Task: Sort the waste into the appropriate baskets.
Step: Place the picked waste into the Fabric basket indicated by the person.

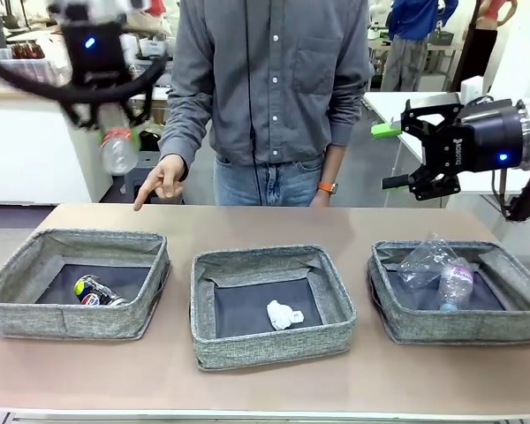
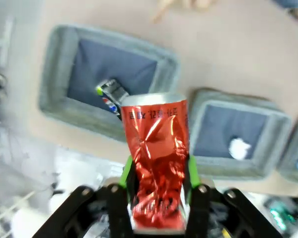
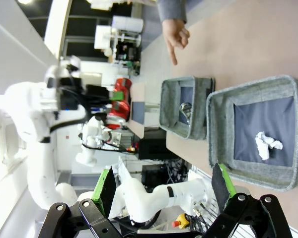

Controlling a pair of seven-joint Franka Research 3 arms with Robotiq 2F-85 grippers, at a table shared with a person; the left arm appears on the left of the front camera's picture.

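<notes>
Between the green pads of the left end effector (image 2: 159,186), the crushed red can (image 2: 156,163) is pinched at its upper half, held high above the surface (image 1: 265,389). Below and ahead of that end effector lies the left basket (image 2: 54,84), which already contains the crushed dark-silver can (image 2: 111,94); judged from this pairing, the left basket is the metal bin and the red can belongs there. Further to the side of the left end effector stands the middle basket (image 2: 268,124), holding the crumpled white tissue (image 2: 240,148).

The right end effector (image 1: 397,155) hangs with its jaws spread wide and nothing between them, raised above the right basket (image 1: 406,327). That basket holds the clear plastic bottle (image 1: 455,284) and the crumpled clear plastic bag (image 1: 421,259), lying against each other.

Status, as a judgement: four items are sorted, and no loose waste is seen on the surface around the baskets. One item remains, the red can. The remaining step is to position it over the left basket and release it. The person's hand (image 1: 162,179) points downward at the far edge of the surface, beyond the left basket.
</notes>
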